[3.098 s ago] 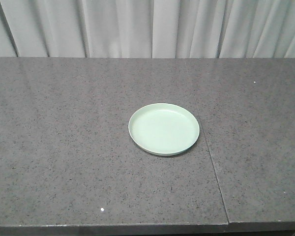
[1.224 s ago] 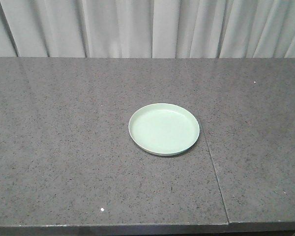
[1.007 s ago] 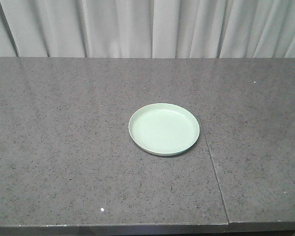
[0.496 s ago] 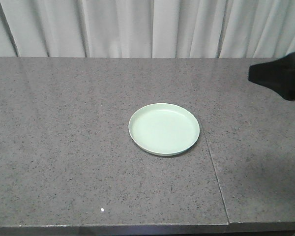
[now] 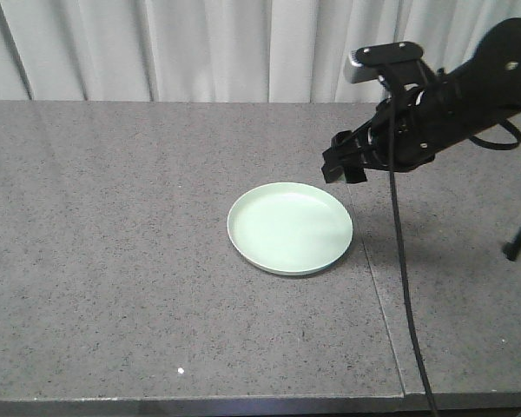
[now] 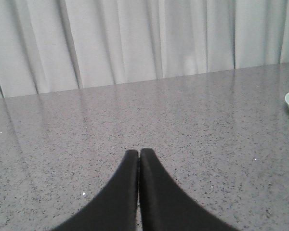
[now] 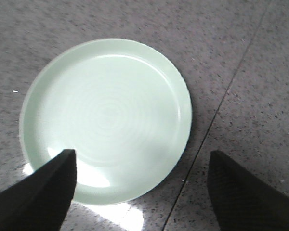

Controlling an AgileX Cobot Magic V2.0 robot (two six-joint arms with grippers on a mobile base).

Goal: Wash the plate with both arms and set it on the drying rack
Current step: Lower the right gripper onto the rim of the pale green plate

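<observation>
Swinging in from the right edge, the right gripper (image 5: 341, 163) now hovers near the plate (image 5: 289, 228), fingers spread wide. The left gripper (image 6: 138, 153) is pinched together, empty.

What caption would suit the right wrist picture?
Open right gripper looks down on a mint-green plate on the speckled grey counter.
</observation>
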